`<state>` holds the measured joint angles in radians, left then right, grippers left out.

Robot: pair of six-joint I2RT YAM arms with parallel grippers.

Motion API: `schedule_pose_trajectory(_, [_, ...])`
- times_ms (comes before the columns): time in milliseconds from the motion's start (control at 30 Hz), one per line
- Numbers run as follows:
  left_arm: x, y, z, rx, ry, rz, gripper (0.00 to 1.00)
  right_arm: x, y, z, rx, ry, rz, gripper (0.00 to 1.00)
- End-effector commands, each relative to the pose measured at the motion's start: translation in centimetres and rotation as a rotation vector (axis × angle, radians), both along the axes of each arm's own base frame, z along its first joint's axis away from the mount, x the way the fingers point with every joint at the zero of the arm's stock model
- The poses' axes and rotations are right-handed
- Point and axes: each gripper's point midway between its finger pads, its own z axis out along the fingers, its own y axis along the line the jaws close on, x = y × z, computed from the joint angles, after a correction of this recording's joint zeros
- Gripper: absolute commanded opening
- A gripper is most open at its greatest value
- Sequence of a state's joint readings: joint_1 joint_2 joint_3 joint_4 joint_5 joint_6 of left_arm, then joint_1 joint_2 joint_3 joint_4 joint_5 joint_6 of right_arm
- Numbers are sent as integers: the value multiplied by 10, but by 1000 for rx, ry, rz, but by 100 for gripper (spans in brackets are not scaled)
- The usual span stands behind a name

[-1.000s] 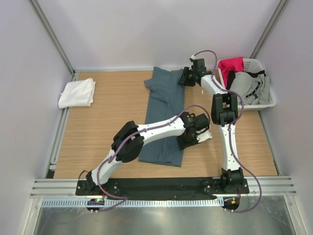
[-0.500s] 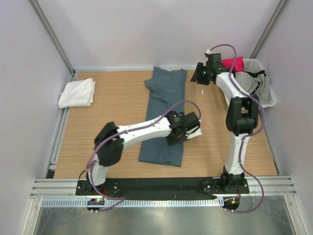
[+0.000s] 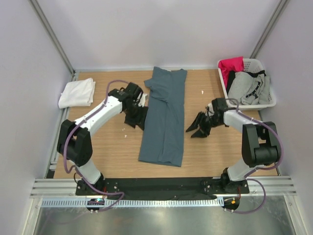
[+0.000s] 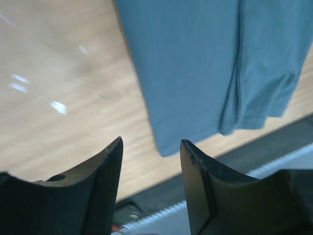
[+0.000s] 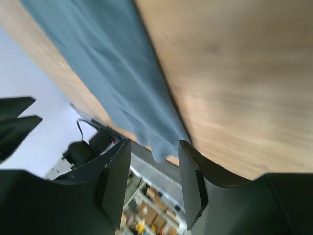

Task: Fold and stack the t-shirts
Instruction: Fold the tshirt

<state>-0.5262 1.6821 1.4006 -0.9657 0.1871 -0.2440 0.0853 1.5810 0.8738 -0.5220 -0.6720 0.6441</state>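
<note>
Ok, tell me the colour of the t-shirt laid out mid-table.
The t-shirt is slate blue; the top external view shows it best.

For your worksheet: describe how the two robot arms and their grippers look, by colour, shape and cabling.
The left arm and right arm have white links and black joints, each trailing a purple cable. The left gripper and right gripper each have two broad matte black fingers.
</note>
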Motion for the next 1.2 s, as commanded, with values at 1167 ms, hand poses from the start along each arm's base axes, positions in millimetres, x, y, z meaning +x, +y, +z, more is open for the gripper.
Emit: schedule_pose_trajectory(1167, [-102,3,-107,-216,565,438,52,-141,46,-63,-57,307,175,47])
